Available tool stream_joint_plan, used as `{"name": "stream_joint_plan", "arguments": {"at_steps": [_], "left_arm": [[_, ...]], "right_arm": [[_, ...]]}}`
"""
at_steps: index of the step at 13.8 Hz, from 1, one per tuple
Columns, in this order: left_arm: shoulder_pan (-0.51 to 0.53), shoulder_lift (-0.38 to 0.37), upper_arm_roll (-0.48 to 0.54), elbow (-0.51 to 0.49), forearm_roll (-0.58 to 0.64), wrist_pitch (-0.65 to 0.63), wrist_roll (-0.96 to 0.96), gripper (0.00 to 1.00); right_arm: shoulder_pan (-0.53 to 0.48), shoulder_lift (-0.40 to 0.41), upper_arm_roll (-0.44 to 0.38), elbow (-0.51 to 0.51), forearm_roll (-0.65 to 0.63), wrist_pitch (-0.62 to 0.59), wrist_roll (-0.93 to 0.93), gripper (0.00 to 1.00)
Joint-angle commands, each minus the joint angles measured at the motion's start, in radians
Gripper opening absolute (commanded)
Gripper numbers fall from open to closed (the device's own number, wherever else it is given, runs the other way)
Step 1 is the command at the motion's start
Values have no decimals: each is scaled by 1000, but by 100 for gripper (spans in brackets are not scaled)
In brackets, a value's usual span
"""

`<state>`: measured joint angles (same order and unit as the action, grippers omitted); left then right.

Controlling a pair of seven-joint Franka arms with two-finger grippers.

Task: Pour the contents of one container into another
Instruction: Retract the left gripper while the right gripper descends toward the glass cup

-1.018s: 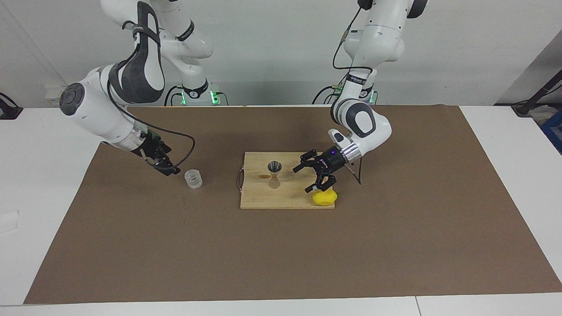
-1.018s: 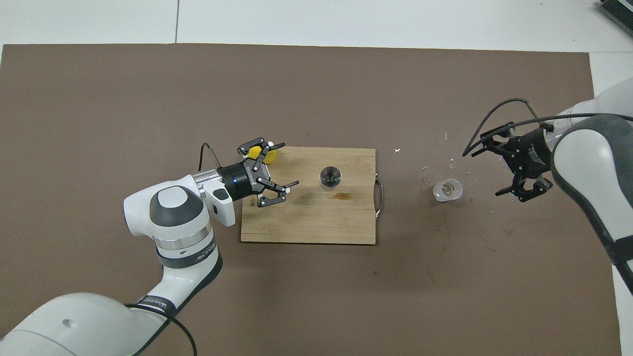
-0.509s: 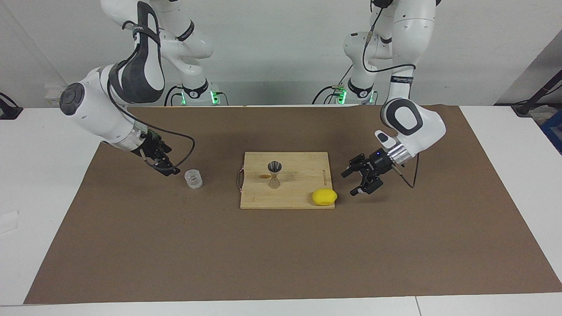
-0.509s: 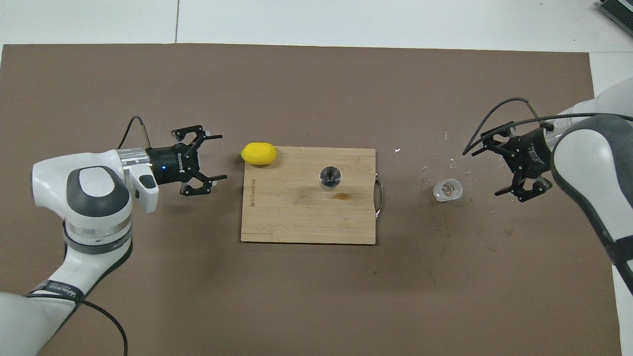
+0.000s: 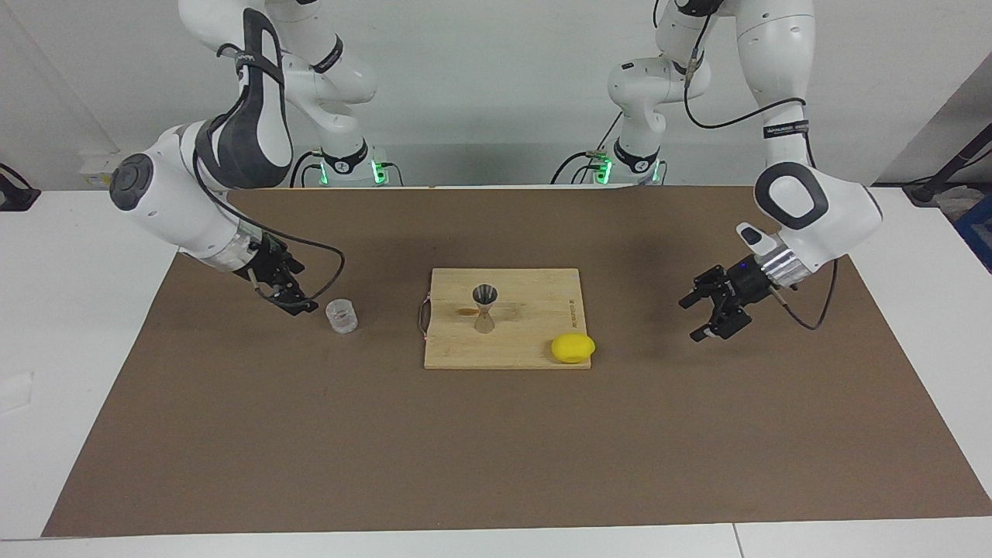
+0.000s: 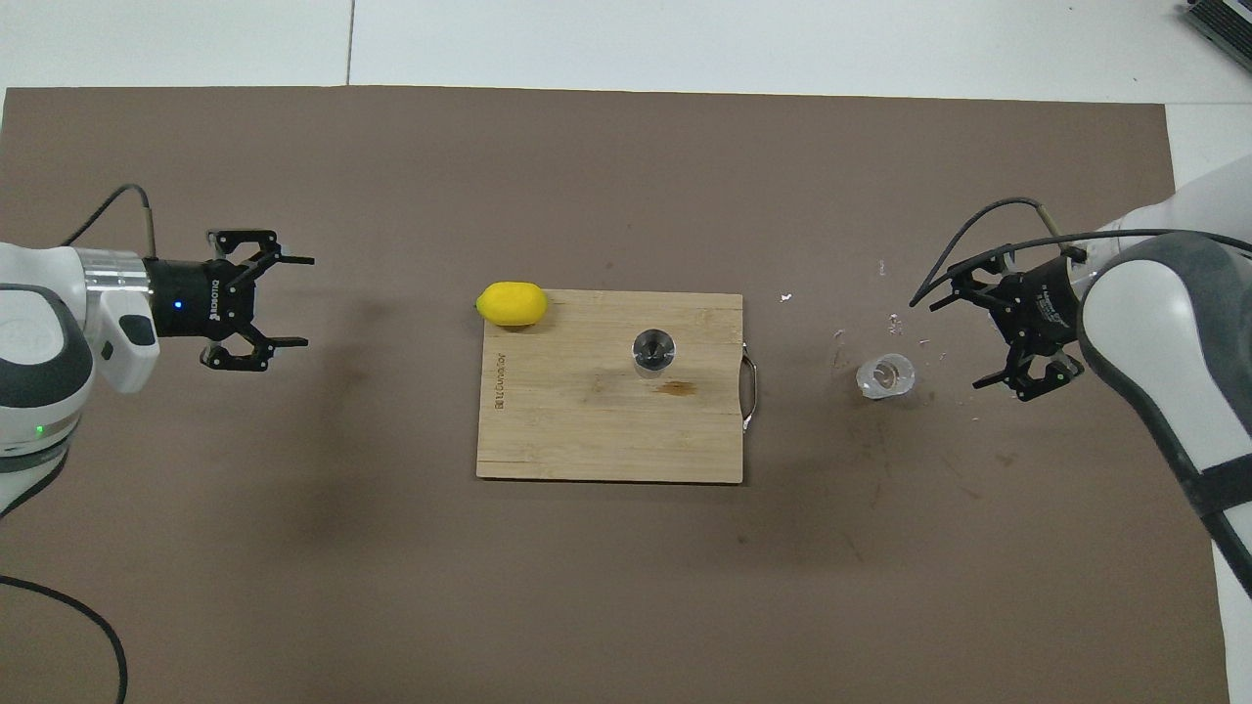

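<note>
The right gripper (image 5: 304, 301) is hanging open and empty just beside the cup (image 5: 341, 316), lined up to grab it; the left gripper (image 5: 704, 316) is moving away open and empty, well apart from the cup

We count one clear cup (image 5: 342, 316), one metal jigger (image 5: 485, 308), one lemon (image 5: 573, 348) and one wooden board (image 5: 535, 294). One brown mat (image 5: 496, 449) covers the bench (image 5: 62, 310), also one. We see two arms, each ending in one hand, so two in all: the left hand (image 5: 709, 314) and the right hand (image 5: 298, 302). That makes four loose things on the mat, and none of any kind appears twice.
</note>
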<state>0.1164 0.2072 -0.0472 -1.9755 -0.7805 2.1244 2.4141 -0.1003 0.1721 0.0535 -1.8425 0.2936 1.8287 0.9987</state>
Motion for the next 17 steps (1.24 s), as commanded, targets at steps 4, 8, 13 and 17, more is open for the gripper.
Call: {"name": "stream_joint_plan", "arguments": {"at_steps": [4, 8, 13, 17], "left_arm": [[31, -6, 0, 232, 255, -239, -284, 100], [16, -14, 0, 380, 338, -389, -461, 100], [16, -83, -2, 481, 478, -509, -741, 100], [15, -115, -3, 485, 532, -570, -1092, 100]], "right_arm": [[-88, 33, 9, -46, 127, 41, 5, 99], [-122, 52, 9, -122, 208, 131, -61, 96], [-165, 90, 9, -184, 283, 158, -147, 95], [-194, 113, 9, -218, 350, 161, -215, 95]]}}
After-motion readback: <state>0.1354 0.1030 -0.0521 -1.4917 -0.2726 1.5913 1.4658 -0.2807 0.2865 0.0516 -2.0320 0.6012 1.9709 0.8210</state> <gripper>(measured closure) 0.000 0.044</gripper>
